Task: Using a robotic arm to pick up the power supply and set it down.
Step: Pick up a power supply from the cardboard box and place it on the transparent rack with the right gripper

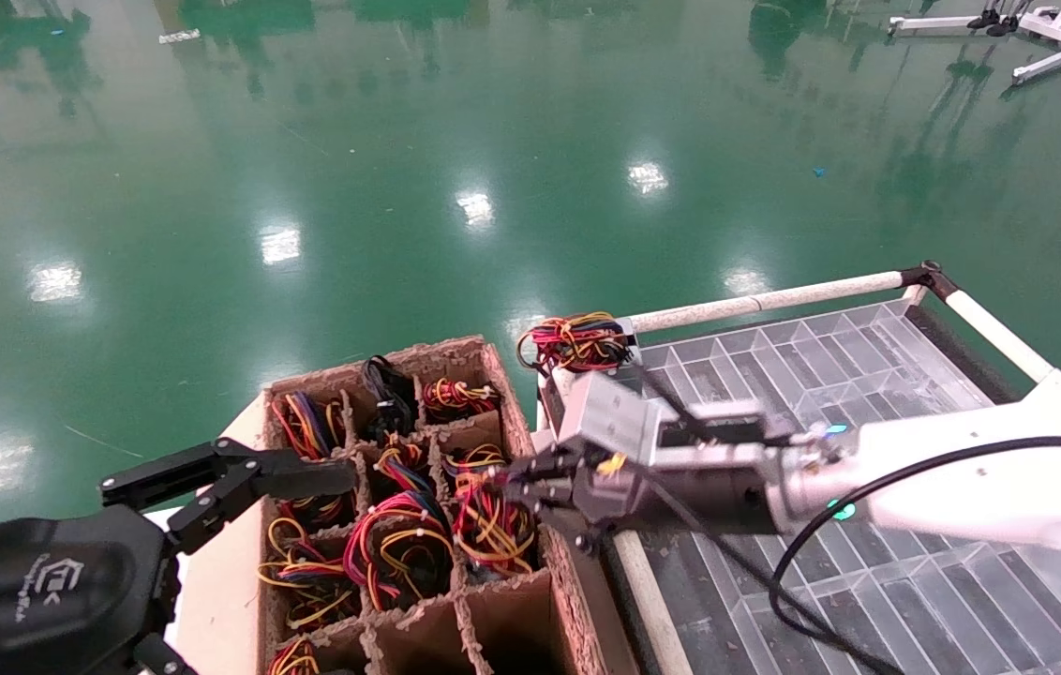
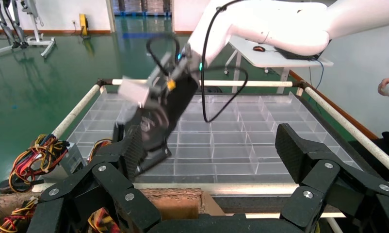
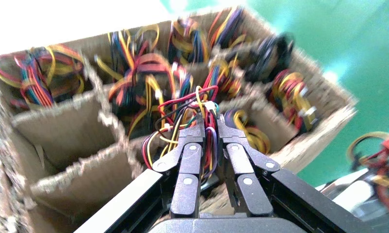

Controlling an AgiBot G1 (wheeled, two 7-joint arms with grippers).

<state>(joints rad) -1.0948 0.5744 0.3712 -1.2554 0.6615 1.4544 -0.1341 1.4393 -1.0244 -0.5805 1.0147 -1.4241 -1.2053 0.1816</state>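
My right gripper [image 1: 509,488], on the white-sleeved robotic arm [image 1: 980,483], reaches into the cardboard divider box [image 1: 504,377]. It is shut on the red and yellow wire bundle [image 1: 491,531] of the power supply. In the right wrist view the fingers [image 3: 191,145] pinch those wires [image 3: 192,104] between them, and my right gripper [image 3: 209,122] sits just above a cell. The power supply's grey metal body is hidden down in the cell. My left gripper [image 1: 240,483] hovers open at the box's left side, holding nothing; its wide-spread fingers [image 2: 292,145] frame the left wrist view.
Several other cells of the box hold wire bundles [image 1: 306,422]. A clear compartment tray [image 1: 868,361] with a white tube frame [image 1: 765,300] lies to the right. A grey unit with a blue, red and yellow bundle [image 1: 577,342] sits at its far-left corner. Green floor surrounds everything.
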